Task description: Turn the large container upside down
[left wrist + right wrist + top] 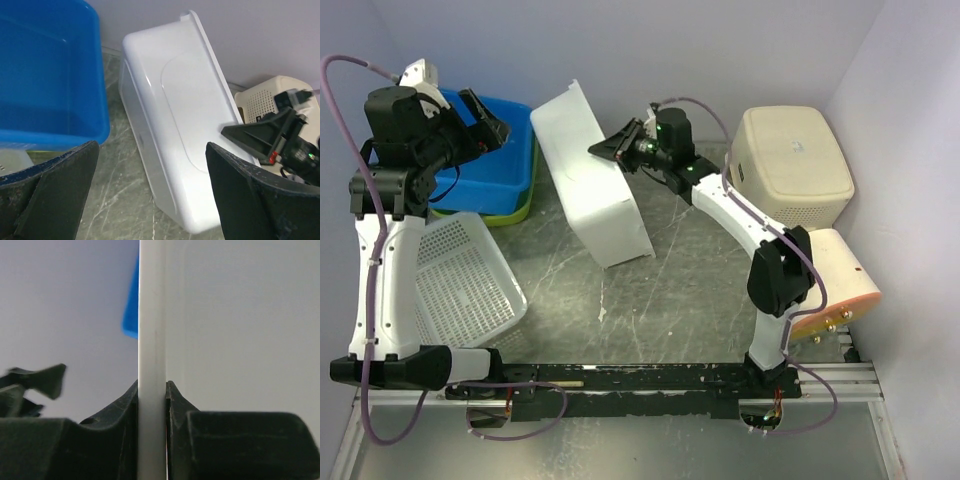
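The large white container (592,185) stands tipped on its side in the middle of the table, its smooth bottom facing the left wrist view (175,130). My right gripper (612,148) is shut on its upper rim (152,340), the white edge pinched between both black fingers. My left gripper (488,125) is open and empty, raised over the blue bin to the left of the container, apart from it. Its fingers (50,195) frame the container's lower corner in the left wrist view.
A blue bin (500,150) nested in a green one sits at the back left. A white perforated basket (465,275) lies at the left front. A cream container (790,165) stands upside down at the back right, a peach-sided one (840,285) in front of it.
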